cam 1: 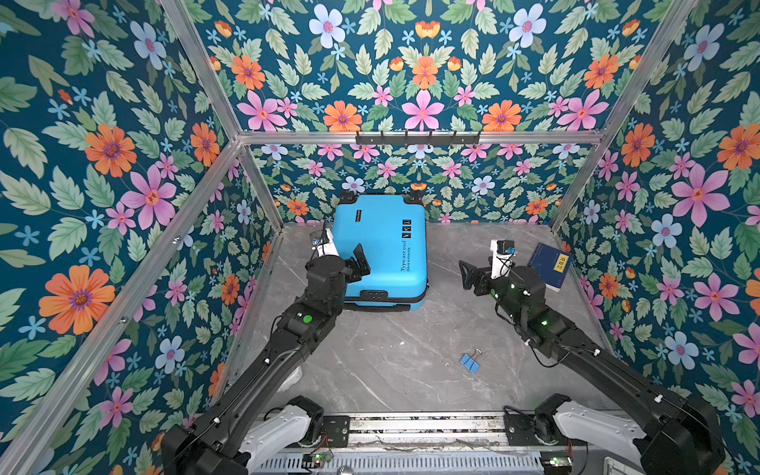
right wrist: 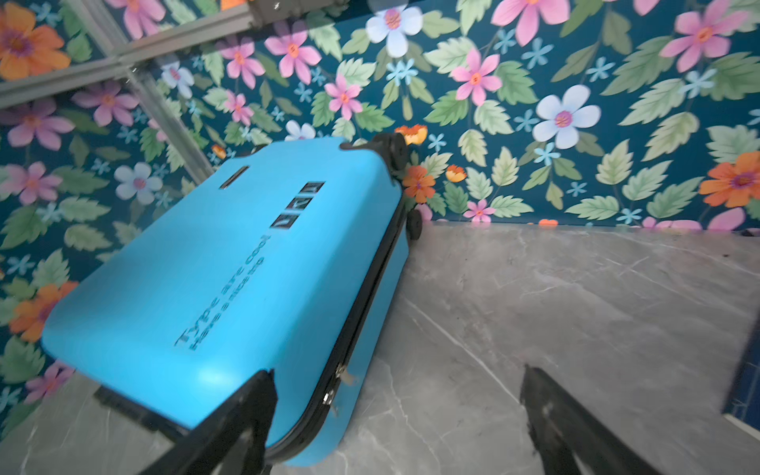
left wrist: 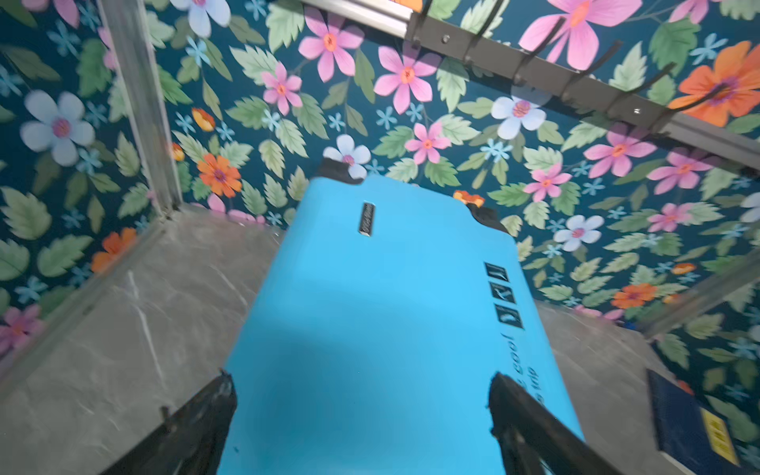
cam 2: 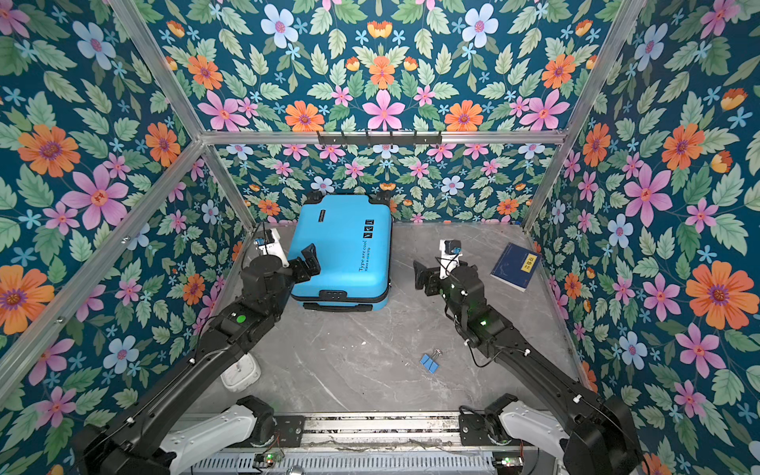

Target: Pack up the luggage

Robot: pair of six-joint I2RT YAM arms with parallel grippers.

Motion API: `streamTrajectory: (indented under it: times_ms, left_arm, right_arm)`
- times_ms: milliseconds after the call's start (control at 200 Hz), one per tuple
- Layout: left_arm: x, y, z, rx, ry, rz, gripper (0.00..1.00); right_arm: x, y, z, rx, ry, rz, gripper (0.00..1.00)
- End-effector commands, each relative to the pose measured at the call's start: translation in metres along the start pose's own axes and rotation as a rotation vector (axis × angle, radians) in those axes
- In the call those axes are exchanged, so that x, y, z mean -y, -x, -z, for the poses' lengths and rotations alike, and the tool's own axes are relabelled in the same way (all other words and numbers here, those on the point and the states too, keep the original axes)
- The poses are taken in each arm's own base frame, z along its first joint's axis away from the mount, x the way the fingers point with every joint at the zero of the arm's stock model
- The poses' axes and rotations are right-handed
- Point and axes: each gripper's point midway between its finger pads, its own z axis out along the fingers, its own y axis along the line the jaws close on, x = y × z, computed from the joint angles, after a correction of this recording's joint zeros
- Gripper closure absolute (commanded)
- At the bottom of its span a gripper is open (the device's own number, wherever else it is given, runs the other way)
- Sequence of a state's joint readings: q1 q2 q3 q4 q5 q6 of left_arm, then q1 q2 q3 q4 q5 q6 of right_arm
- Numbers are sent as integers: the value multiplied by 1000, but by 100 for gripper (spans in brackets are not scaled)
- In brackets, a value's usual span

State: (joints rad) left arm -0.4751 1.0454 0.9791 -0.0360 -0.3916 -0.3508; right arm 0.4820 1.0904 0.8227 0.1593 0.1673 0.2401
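left gripper (cam 1: pixel 361 263): jaws spread wide, nothing between them; it hangs over the near left part of the shell. Cannot tell whether the fingertips touch it.
right gripper (cam 1: pixel 466 275): jaws apart, empty, above bare table (cam 1: pixel 390 349).
luggage (cam 1: pixel 380 246): sky-blue, lying flat with both shells shut together. It sits directly under the left gripper and extends beyond it toward the back wall. From the right gripper it lies just to the left, not touching.
luggage, detail: wheels at the end away from both grippers; black handle on the edge nearest the arms; black lettering faces up.
left wrist view: both fingers frame the blue shell (left wrist: pixel 370 308).
right wrist view: one finger overlaps the luggage corner (right wrist: pixel 230 279), the other is over grey table.
book (cam 1: pixel 549 266): dark blue with a yellow label, on the table right of the right gripper, near.
binder clip (cam 1: pixel 471 362): blue, on the table behind the right gripper, toward the arm bases, well apart from it.
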Motion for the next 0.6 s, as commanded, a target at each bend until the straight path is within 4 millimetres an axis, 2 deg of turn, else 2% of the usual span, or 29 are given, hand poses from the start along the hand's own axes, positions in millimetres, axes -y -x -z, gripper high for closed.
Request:
streamTrajectory:
  times_ms: [0,100,175,250,315,410,510,595]
  left_arm:
    - [-2,56,-11,158,6,-68,1]
    - [-23,77,-37,204,20,-87,1]
    - [-65,85,-55,236,81,3,1]
    - [-106,79,-70,262,146,13,1]
    - [-143,61,-76,268,246,7,1]
    - [-190,26,-76,218,367,-3,1]
    - [-219,-18,-64,177,442,-13,1]
    - [-233,-54,-51,151,486,-21,1]
  right_arm:
    - [21,6,-4,-35,-64,-38,5]
    - [40,28,-8,39,-161,5,3]
    - [58,40,-14,68,-234,15,1]
    - [92,38,-20,39,-290,-70,1]
    - [126,30,-20,39,-357,-145,1]
    - [173,5,-15,22,-503,-157,1]
    - [206,-26,-9,-31,-631,-90,1]
    - [217,-53,-3,-82,-684,-35,1]
